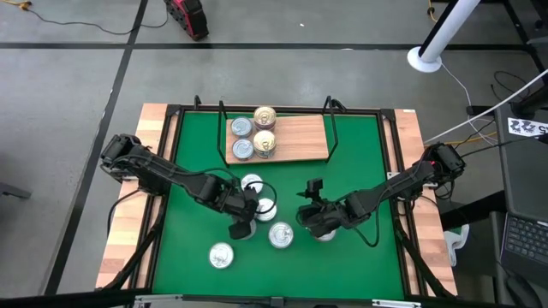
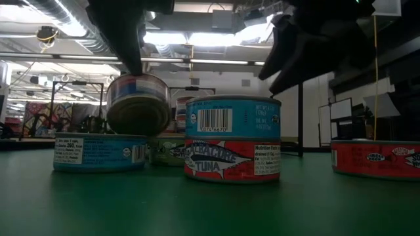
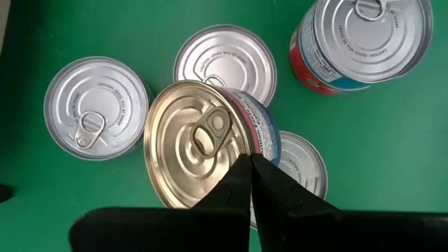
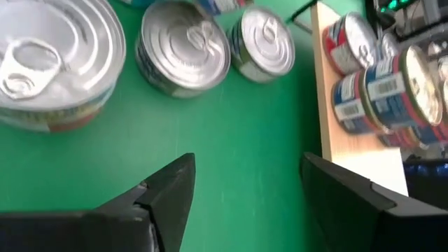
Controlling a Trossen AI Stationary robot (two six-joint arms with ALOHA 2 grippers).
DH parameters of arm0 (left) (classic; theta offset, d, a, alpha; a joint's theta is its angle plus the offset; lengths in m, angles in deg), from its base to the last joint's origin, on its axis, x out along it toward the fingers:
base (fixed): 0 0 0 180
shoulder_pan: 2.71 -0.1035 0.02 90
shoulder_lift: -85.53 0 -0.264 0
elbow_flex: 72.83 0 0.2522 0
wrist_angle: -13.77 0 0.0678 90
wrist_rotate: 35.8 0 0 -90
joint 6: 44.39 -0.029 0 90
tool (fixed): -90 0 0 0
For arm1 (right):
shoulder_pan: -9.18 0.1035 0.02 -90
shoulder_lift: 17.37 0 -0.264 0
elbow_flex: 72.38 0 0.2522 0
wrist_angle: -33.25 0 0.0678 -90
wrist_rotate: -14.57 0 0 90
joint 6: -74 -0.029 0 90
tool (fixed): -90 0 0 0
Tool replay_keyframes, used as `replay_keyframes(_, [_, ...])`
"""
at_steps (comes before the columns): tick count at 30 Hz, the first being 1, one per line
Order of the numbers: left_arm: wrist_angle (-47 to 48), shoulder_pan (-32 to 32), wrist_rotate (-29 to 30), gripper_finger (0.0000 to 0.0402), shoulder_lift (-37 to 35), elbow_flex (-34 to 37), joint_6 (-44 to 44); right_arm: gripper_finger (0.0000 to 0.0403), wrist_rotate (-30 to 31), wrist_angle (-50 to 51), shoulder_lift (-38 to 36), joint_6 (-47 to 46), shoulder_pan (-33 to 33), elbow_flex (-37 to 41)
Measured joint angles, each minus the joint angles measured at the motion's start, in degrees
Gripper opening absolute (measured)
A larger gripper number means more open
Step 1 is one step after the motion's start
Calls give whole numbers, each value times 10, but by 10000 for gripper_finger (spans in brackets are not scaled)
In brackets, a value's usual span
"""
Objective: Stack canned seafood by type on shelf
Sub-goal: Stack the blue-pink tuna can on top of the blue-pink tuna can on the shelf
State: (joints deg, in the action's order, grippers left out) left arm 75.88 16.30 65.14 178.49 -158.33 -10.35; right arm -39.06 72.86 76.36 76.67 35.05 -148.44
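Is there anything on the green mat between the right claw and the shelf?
No. In the high view, bare green mat runs from the open right claw to the shelf; the right wrist view agrees.

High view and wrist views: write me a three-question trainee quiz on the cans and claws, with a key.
1. True or false: the right claw is clamped on a can.
2. The gold-lidded can pinched by the left claw is: A) lying flat, B) lifted and tilted, C) upside down.
3. Fill in: seen from above, the shelf shows ___ can tops.

Key: 1 false, it is open and empty; 2 B; 3 four.
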Motion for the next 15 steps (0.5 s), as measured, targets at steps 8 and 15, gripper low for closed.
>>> replay_keyframes(8, [-60, 0, -20, 0, 0, 0, 0, 255, 0, -36, 0, 37, 0, 0])
replay_keyframes(15, [-109, -4, -23, 0, 0, 0, 0, 255, -5, -42, 0, 38, 0, 0])
